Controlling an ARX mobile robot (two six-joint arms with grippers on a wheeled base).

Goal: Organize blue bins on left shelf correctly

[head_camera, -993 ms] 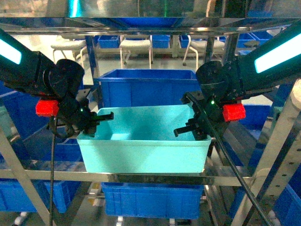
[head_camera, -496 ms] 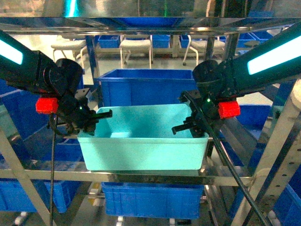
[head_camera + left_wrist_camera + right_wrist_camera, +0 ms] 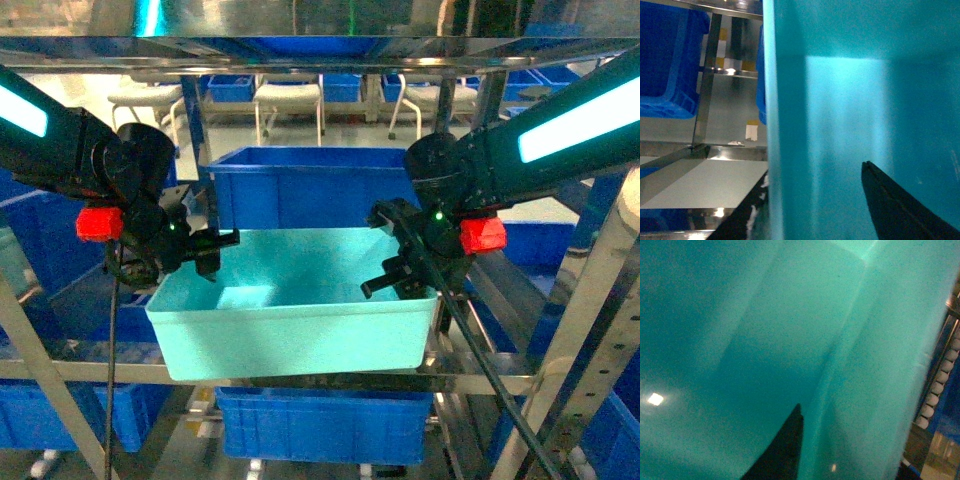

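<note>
Two black arms (image 3: pixel 70 150) carry glowing cyan strips, red wrist blocks (image 3: pixel 99 223), green indicator lights and trailing black cables (image 3: pixel 470 335).

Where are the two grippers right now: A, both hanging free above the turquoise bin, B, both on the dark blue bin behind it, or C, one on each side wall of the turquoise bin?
C: the left gripper and right gripper each straddle a side wall of the turquoise bin.

White chairs (image 3: pixel 288 98) are seen on a pale floor (image 3: pixel 90 125) in the lit background. Dark blue bins (image 3: pixel 312 185) are stored around.
</note>
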